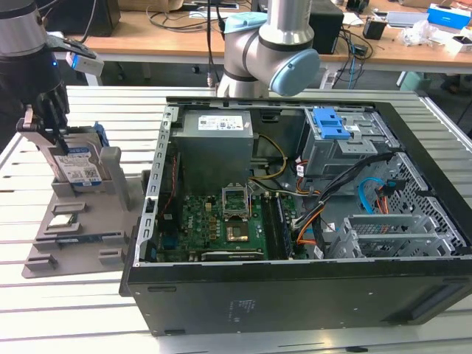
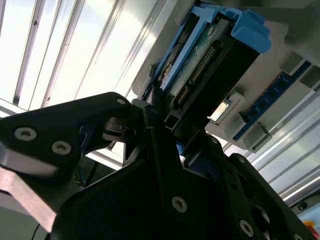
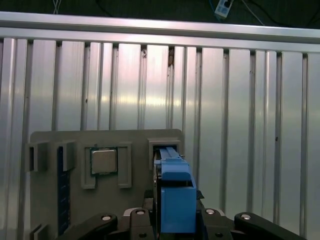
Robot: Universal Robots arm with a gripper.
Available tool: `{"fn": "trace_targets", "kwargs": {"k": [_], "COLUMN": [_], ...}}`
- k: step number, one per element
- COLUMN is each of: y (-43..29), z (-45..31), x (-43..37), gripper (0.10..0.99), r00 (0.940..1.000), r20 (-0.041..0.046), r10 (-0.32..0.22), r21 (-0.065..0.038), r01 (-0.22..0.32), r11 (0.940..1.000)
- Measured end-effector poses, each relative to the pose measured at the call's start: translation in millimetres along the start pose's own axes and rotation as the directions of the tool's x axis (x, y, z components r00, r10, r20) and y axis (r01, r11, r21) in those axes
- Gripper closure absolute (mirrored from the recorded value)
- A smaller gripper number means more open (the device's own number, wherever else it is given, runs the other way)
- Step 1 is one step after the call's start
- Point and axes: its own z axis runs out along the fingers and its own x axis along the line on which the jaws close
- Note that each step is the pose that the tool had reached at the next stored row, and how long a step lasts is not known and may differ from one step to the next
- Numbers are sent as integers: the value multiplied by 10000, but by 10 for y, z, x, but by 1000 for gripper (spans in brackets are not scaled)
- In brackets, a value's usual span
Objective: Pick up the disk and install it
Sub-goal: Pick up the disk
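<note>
Gripper (image 1: 53,136) seemingly tight on upright disk (image 1: 74,151); white-and-blue label (image 1: 80,173) unreadable.

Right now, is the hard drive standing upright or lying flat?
Upright: the hard drive stands on edge in a slot of the grey holder, with the pincer at its top edge.
</note>
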Motion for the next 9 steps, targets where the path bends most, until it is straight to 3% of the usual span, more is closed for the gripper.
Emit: {"fn": "trace_targets", "kwargs": {"k": [9], "y": [0], "z": [-124], "x": [-19], "gripper": [722], "r00": [10000], "r20": [0], "r10": [0], "r21": [-1], "r01": [0], "r11": [10000]}}
